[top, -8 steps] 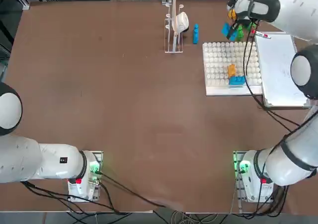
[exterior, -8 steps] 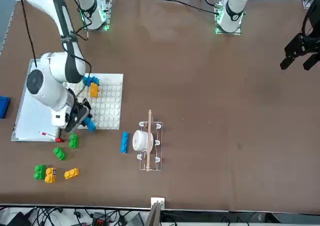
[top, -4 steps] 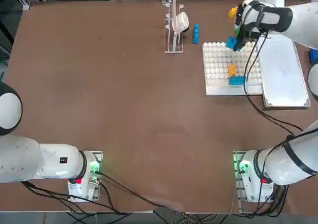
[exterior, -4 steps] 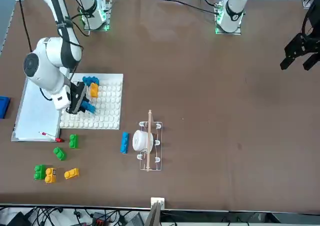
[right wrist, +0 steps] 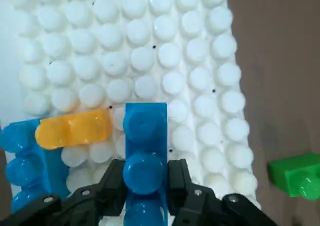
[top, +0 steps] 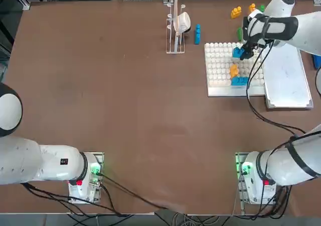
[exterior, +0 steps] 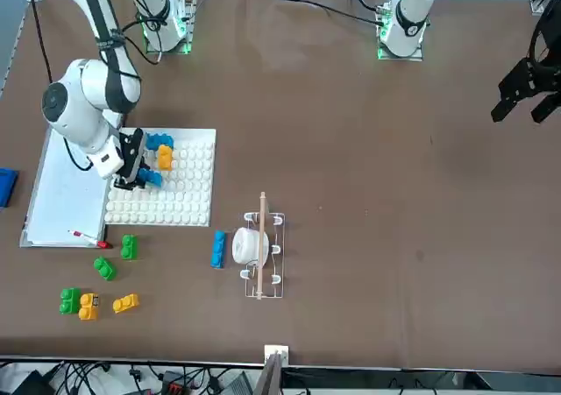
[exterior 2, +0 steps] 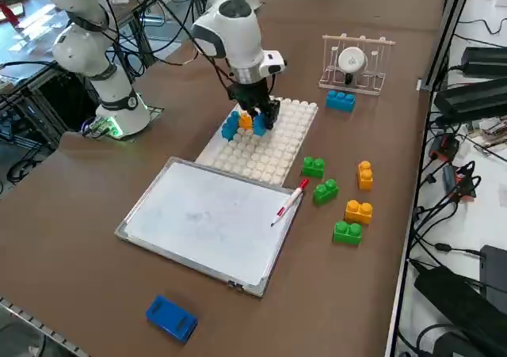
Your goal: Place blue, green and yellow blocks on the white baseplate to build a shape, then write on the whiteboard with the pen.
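The right gripper (right wrist: 145,186) is squeezing a blue block (right wrist: 145,146) over the white baseplate (right wrist: 200,85). Beside it, a yellow block (right wrist: 75,129) is sitting next to another blue block (right wrist: 22,161). A green block (right wrist: 296,175) is lying farther off.

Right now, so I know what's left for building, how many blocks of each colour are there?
Blue blocks: 3, one held by the right gripper over the white baseplate
Green blocks: 3
Yellow blocks: 3
Total: 9
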Motion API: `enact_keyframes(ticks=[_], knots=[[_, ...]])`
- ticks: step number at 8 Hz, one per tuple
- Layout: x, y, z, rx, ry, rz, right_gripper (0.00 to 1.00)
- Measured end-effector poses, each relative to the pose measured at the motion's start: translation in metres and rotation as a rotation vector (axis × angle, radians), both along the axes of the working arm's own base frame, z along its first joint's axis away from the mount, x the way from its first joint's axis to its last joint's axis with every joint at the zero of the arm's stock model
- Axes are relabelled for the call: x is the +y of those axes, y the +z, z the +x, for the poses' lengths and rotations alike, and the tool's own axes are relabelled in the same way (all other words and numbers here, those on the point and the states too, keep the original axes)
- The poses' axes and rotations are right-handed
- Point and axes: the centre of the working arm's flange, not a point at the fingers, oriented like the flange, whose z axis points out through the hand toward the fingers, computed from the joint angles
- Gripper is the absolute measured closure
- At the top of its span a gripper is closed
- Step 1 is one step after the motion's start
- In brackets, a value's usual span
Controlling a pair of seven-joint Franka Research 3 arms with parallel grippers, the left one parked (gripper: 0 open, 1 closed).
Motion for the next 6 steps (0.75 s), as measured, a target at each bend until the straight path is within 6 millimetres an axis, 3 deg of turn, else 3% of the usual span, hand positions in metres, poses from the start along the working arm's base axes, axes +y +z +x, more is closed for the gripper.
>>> enact_keyframes(ticks=[6], knots=[[0.001,-0.026,-0.024,-0.002,0.063,-0.017,0.58]])
